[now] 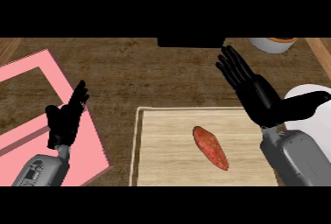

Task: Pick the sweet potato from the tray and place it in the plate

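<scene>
An orange-red sweet potato [211, 147] lies slanted in the middle of a pale wooden tray [158, 148] at the lower centre. A white plate [317, 122] shows at the right edge, partly hidden behind my right hand [262, 98]. That hand is open, fingers straight and pointing up-left, above the tray's upper right corner and apart from the sweet potato. My left hand [65, 120] rests open, fingers up, over the pink frame-like object at the left.
A pink frame-like object is on the counter's left side. A white cup with an orange top [275, 43] stands at the back right. A dark object [191, 42] sits at the back centre. Brown wooden counter [142, 74] lies between the pink object and tray.
</scene>
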You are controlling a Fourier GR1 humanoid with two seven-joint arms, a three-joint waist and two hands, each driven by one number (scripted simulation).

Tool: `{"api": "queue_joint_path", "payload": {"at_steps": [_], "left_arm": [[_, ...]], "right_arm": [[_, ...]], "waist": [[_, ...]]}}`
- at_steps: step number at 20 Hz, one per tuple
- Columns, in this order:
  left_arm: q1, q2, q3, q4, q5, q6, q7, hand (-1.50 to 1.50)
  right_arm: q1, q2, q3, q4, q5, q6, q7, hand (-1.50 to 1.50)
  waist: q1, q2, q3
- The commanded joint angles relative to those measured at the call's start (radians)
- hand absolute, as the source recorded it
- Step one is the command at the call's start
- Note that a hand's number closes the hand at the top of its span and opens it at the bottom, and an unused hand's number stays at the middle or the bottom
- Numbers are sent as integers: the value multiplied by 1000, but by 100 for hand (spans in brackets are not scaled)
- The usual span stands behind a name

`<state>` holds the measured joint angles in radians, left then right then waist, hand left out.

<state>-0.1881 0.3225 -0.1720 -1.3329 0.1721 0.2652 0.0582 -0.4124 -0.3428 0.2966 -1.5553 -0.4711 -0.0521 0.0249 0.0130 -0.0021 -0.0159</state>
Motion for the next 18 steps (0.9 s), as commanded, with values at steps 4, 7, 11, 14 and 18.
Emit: {"api": "queue_joint_path", "payload": {"at_steps": [4,7,11,14,18], "left_arm": [[-35,10,-9,-16,-13,-26,-2,0],[-18,6,-17,-3,4,-42,28,0],[-21,17,-4,-36,33,-76,42,0],[-41,38,25,-34,50,-88,68,0],[-38,13,21,-8,53,-96,38,0]], "right_arm": [[-123,4,99,99,-157,420,4,150],[-284,-183,97,-31,140,450,-101,150],[-81,-82,4,354,-18,608,-397,-150],[-111,-106,70,463,105,800,-555,-150],[-198,-193,112,490,311,851,-709,-150]], "waist": [[49,22,18],[44,-32,7],[45,30,21],[39,24,20],[34,21,20]]}}
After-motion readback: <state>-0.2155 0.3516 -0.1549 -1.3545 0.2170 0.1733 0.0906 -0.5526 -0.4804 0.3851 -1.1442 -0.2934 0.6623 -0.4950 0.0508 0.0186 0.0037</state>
